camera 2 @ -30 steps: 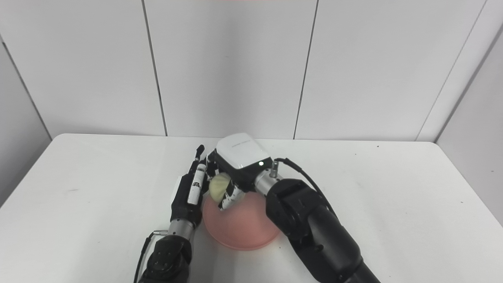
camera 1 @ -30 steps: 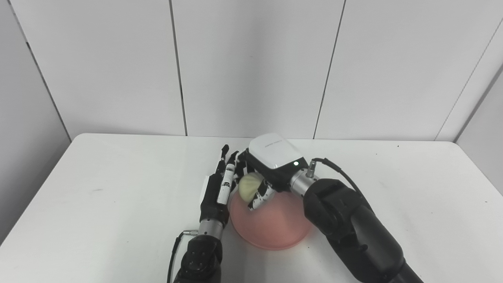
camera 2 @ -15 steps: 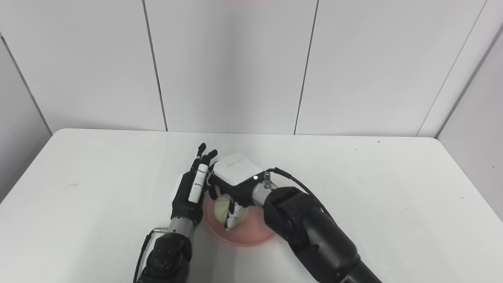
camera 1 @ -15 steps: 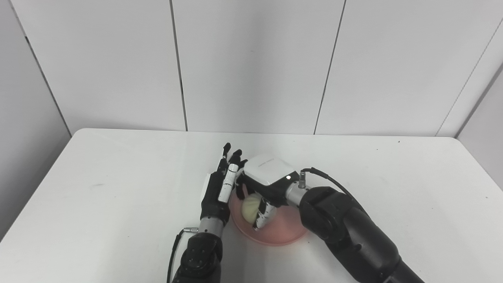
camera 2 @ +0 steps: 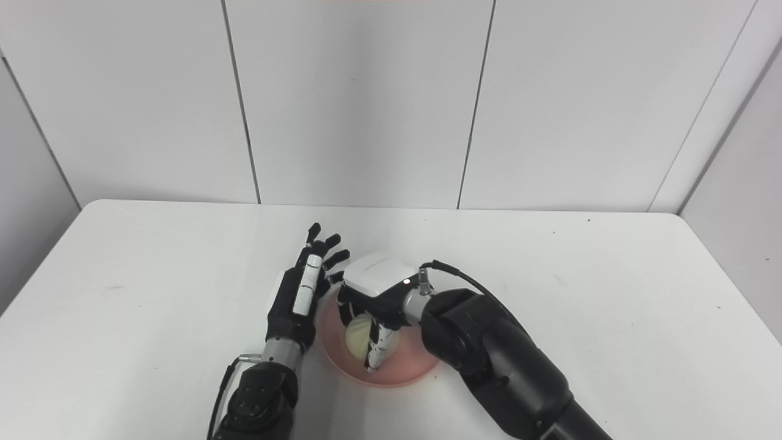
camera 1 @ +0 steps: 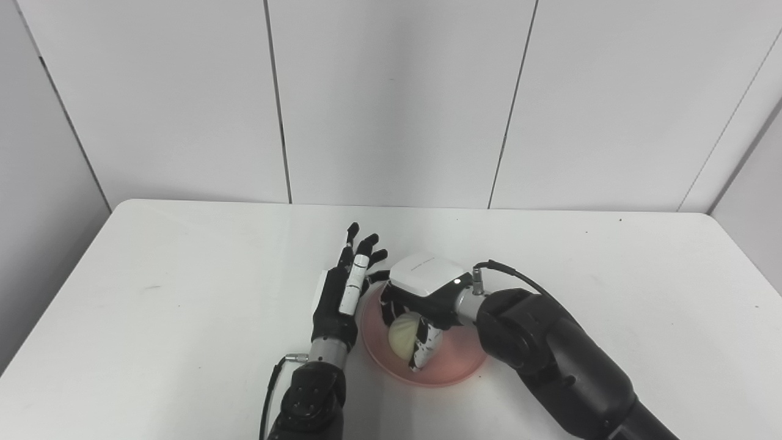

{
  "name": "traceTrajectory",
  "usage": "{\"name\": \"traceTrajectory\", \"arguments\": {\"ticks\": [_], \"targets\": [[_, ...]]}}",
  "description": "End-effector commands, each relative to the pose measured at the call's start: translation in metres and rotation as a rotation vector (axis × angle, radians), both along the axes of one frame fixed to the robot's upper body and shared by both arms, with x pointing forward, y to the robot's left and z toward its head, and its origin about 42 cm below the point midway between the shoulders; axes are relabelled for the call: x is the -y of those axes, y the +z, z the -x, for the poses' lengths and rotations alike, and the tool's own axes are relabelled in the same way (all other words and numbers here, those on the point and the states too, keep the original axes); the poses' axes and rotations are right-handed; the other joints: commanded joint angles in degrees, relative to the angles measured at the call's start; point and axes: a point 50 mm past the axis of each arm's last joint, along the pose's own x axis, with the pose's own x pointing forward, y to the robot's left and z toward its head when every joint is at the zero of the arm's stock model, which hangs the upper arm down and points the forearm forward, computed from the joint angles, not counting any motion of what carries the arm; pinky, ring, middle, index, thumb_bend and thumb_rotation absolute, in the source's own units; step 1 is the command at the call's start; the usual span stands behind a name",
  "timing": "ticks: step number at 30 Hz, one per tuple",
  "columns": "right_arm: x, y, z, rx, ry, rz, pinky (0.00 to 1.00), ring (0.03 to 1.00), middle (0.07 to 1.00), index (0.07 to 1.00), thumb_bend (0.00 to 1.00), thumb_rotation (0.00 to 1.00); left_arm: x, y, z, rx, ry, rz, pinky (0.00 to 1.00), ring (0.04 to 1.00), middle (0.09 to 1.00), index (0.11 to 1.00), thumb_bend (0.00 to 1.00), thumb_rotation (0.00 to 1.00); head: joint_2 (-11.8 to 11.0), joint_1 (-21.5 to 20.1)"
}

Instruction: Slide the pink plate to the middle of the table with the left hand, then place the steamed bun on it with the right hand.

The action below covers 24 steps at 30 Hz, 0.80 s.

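The pink plate (camera 1: 455, 365) lies on the white table near its middle front. My right hand (camera 1: 421, 299) is low over the plate and shut on the pale steamed bun (camera 1: 403, 327), which sits at or just above the plate's surface; I cannot tell if it touches. In the right eye view the bun (camera 2: 357, 336) shows between the fingers. My left hand (camera 1: 342, 293) stands open, fingers up and spread, at the plate's left rim and holds nothing.
The white table (camera 1: 153, 293) stretches to both sides, with grey wall panels behind it. A cable (camera 1: 513, 276) loops off my right wrist. My two hands stand close together.
My right hand has come down with the bun from above the plate's far rim to its surface. The camera tilted a little. My left hand has barely moved, fingers spreading slightly.
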Motion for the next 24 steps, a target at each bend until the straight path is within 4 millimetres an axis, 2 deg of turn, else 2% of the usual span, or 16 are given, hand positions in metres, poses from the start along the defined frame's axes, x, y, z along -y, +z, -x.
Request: {"name": "traceTrajectory", "arguments": {"ticks": [1, 7, 10, 13, 16, 18, 19, 21, 24], "targets": [[0.000, 0.026, -0.002, 0.069, -0.016, -0.016, 0.65, 0.729, 0.766, 0.737, 1.00, 0.47, -0.010, -0.028, 0.015, -0.076, 0.013, -0.010, 0.68, 0.830, 0.907, 1.000, 0.82, 0.86, -0.01, 0.05], [0.008, 0.045, 0.007, 0.106, -0.024, -0.080, 0.67, 0.768, 0.803, 0.747, 1.00, 0.52, -0.011, -0.028, 0.016, -0.070, 0.016, -0.007, 0.68, 0.828, 0.904, 1.000, 0.82, 0.88, 0.18, 0.13], [0.019, 0.061, 0.011, 0.152, -0.022, -0.130, 0.66, 0.772, 0.797, 0.738, 1.00, 0.55, -0.011, -0.026, 0.017, -0.072, 0.016, 0.008, 0.69, 0.829, 0.903, 1.000, 0.81, 0.87, 0.25, 0.06], [0.034, 0.076, 0.014, 0.213, -0.039, -0.198, 0.65, 0.768, 0.787, 0.737, 1.00, 0.64, -0.013, -0.025, 0.017, -0.069, 0.016, 0.013, 0.69, 0.829, 0.905, 1.000, 0.81, 0.87, 0.26, -0.09], [0.047, 0.081, 0.019, 0.278, -0.040, -0.305, 0.64, 0.758, 0.782, 0.751, 1.00, 0.74, -0.016, -0.024, 0.017, -0.067, 0.022, 0.011, 0.71, 0.843, 0.912, 1.000, 0.81, 0.87, 0.20, -0.33], [0.054, 0.077, 0.023, 0.323, -0.038, -0.414, 0.62, 0.736, 0.767, 0.745, 1.00, 0.78, -0.018, -0.022, 0.017, -0.056, 0.029, 0.012, 0.71, 0.852, 0.917, 1.000, 0.80, 0.88, 0.17, -0.38], [0.058, 0.071, 0.027, 0.345, -0.040, -0.502, 0.60, 0.713, 0.753, 0.739, 0.97, 0.84, -0.019, -0.021, 0.018, -0.049, 0.032, 0.014, 0.72, 0.860, 0.914, 1.000, 0.82, 0.87, 0.17, -0.38], [0.064, 0.056, 0.032, 0.366, -0.066, -0.699, 0.54, 0.680, 0.741, 0.740, 0.88, 0.89, -0.024, -0.017, 0.018, -0.020, 0.044, 0.024, 0.77, 0.875, 0.909, 1.000, 0.80, 0.86, 0.22, -0.29], [0.071, 0.030, 0.033, 0.333, -0.143, -0.980, 0.53, 0.649, 0.731, 0.747, 0.81, 0.92, -0.030, -0.013, 0.020, 0.005, 0.077, 0.026, 0.83, 0.895, 0.900, 0.992, 0.76, 0.85, 0.26, -0.19]]}}
